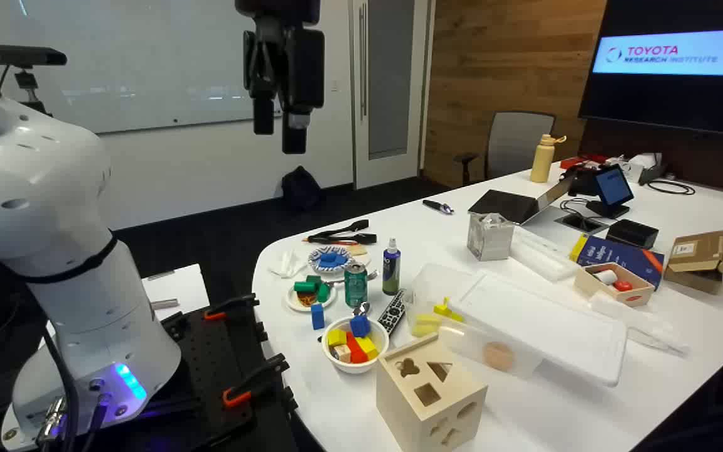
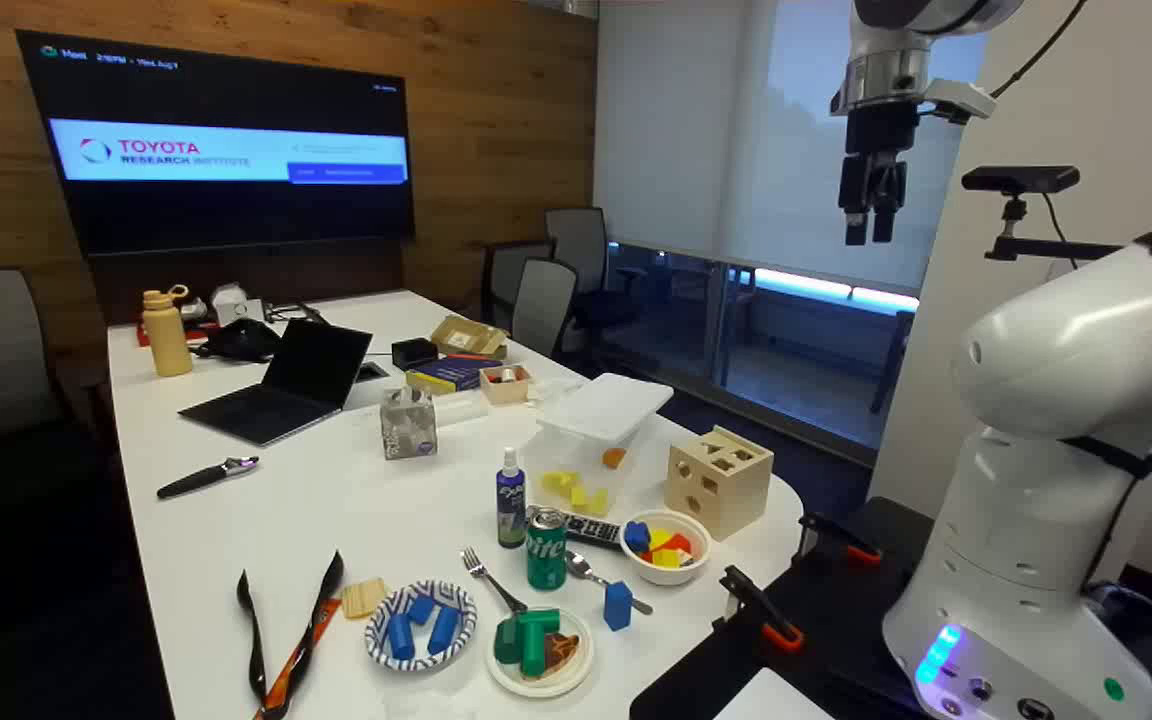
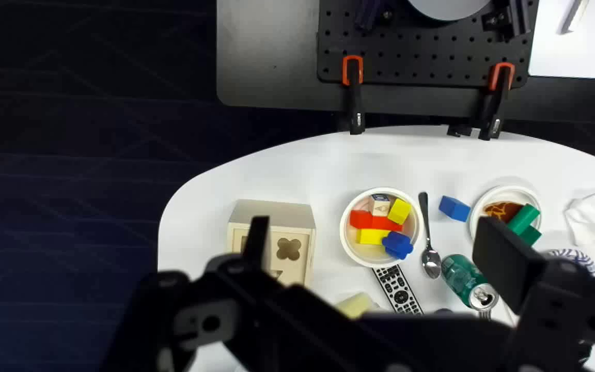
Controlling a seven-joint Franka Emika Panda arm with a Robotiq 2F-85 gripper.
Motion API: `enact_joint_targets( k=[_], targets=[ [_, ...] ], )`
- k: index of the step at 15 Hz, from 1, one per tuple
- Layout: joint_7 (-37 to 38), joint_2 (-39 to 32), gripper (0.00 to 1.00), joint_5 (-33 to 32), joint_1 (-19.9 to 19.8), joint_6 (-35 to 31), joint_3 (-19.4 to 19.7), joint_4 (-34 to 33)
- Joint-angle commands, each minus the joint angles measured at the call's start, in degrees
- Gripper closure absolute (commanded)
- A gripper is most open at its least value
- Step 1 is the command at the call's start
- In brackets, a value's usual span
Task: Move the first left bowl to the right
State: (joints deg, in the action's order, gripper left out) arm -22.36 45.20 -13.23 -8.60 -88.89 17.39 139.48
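Note:
No small light-blue plastic bowl shows in any view. A white bowl with red, yellow and blue blocks stands near the table's edge by the robot. It also shows in an exterior view and the wrist view. A blue-and-white patterned bowl holds blue blocks. A white dish with green blocks and a brown patterned item sits beside it. My gripper is open and empty, high above the table. It also shows in an exterior view. In the wrist view its fingers are wide apart.
A wooden shape box, a clear bin and a remote are near the white bowl. A green can, spray bottle, spoon and loose blue block stand or lie between the bowls. Black tongs lie beyond.

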Motion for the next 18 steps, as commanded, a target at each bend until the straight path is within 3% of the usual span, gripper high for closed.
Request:
enact_joint_targets(
  k=[1, 3, 5, 9, 14, 18],
  targets=[
    [0.27, 0.06, 0.00, -0.18, 0.48, 0.17, 0.30, -0.12],
    [0.27, 0.06, 0.00, -0.18, 0.48, 0.17, 0.30, -0.12],
    [-0.04, -2.27, 0.00, 0.66, 1.58, -3.82, 1.33, 1.49],
    [1.54, -10.42, 0.00, 6.65, 6.26, -13.69, -1.37, 6.97],
    [1.11, -22.43, 0.00, 17.86, 13.78, -31.21, -7.84, 12.23],
    [2.20, -36.60, 0.00, 29.57, 19.29, -43.31, -14.09, 10.30]
  ],
)
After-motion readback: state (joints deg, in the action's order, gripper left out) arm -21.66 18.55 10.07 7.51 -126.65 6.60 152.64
